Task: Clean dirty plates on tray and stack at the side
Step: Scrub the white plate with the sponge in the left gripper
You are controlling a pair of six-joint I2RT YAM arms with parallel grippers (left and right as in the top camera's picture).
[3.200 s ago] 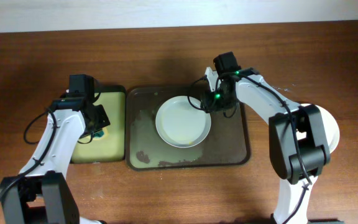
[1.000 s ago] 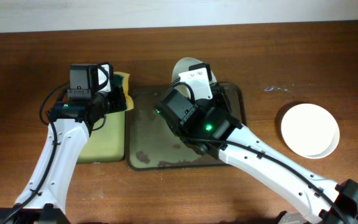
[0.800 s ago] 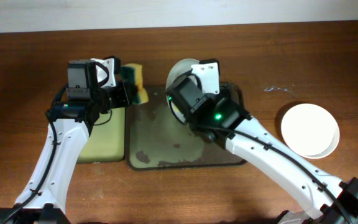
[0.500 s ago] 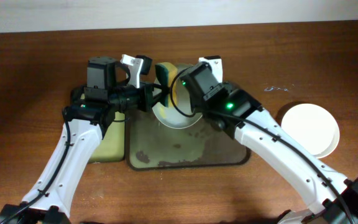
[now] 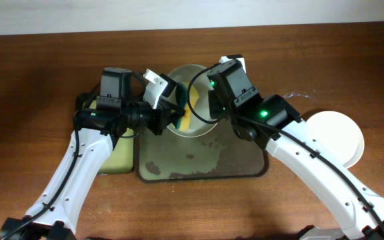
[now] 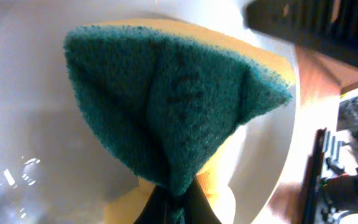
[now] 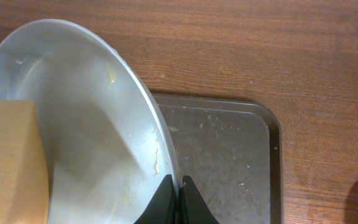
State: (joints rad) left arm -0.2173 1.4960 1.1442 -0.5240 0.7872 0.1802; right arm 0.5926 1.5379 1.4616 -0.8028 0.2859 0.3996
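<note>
Left jaws pinch the green-and-yellow sponge (image 6: pixel 179 106), pressing it to the face of a dirty plate (image 7: pixel 98 124). I see my right jaws clamped on its rim, holding it tilted over the tray (image 7: pixel 229 162). A second plate (image 5: pixel 345 133) rests on the bench (image 5: pixel 32 80), well right.

Yellow-green sponge (image 5: pixel 191 110) in left claw (image 5: pixel 177 115) against tilted plate (image 5: pixel 181 79) in right claw (image 5: pixel 211 113), above tray (image 5: pixel 199 165).

Table: a reddish-brown wooden tabletop (image 5: pixel 39 80) with fine lengthwise grain filled nearly the whole overhead view.
Backdrop: a pale off-white strip (image 5: pixel 79 17) ran just beyond the table's far edge.
Light: soft, dimmer toward the table's far left.
</note>
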